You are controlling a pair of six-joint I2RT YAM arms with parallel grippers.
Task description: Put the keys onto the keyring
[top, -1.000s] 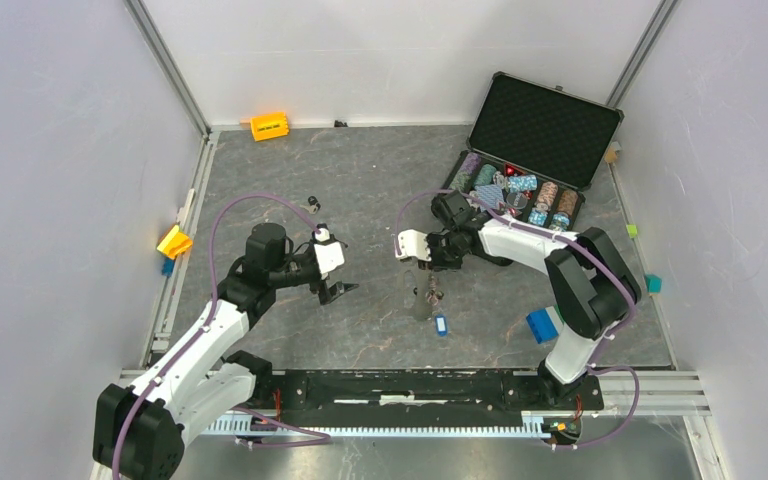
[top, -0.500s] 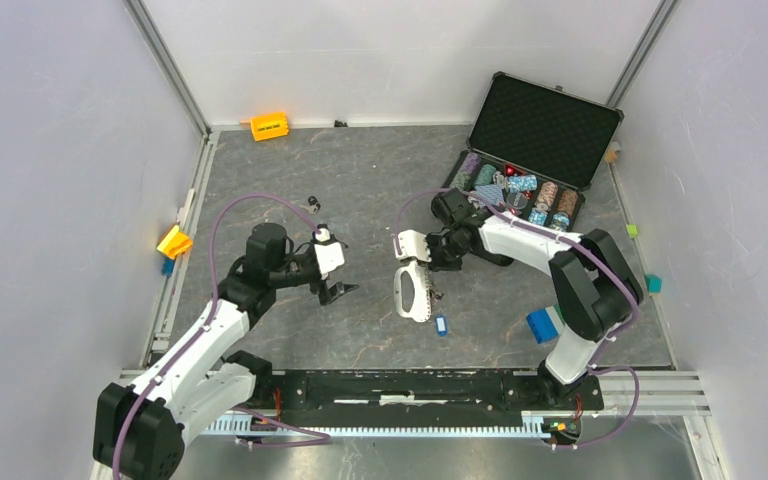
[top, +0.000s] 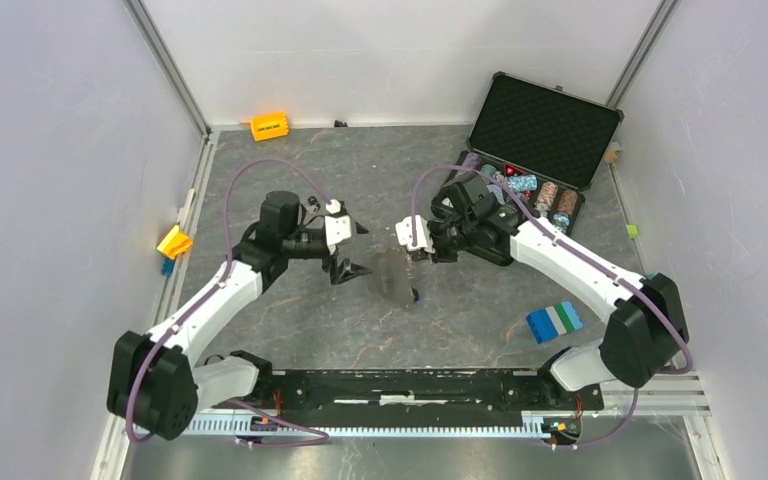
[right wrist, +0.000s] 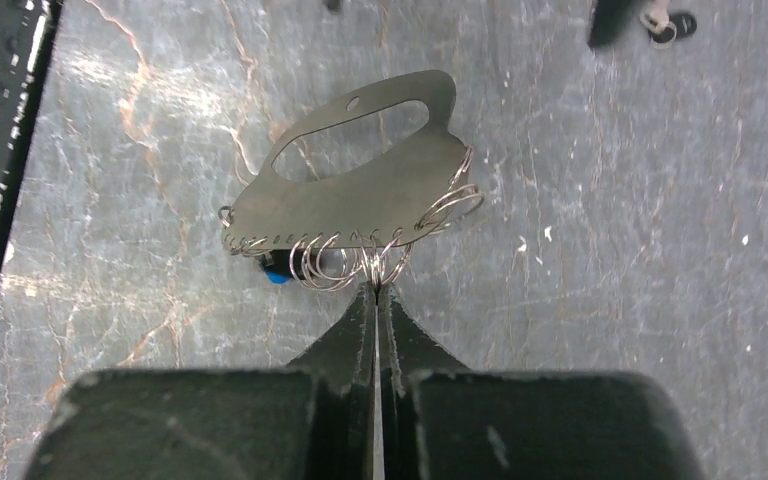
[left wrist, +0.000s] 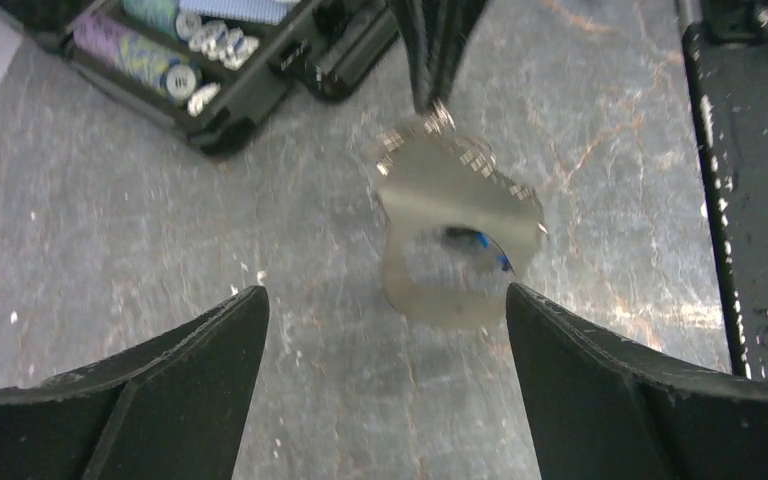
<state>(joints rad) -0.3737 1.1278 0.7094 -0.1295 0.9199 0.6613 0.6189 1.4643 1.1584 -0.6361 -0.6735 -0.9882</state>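
A grey keyring (left wrist: 457,185) is seen pinched by the right gripper (left wrist: 437,98), framed between the left gripper's (left wrist: 385,293) wide-spread fingers.

The keyring (left wrist: 457,225) fills the gap between left tool (top: 352,250) and right tool (right wrist: 375,298)

Open chip case (top: 545,130), orange block (top: 269,126)

One flat grey keyring (right wrist: 360,205), with a run of thin wire rings (right wrist: 320,262) along its edge, too overlapped to count. One blue key (right wrist: 278,275), partly hidden by it. One open black case (top: 548,118) holding several rows of chips (top: 545,196), number unclear. One orange block (top: 269,126), one yellow block (top: 173,241), one striped block (top: 554,321) in blue, green and white. One green cube (top: 632,230) and one teal cube (top: 653,284), both tiny.
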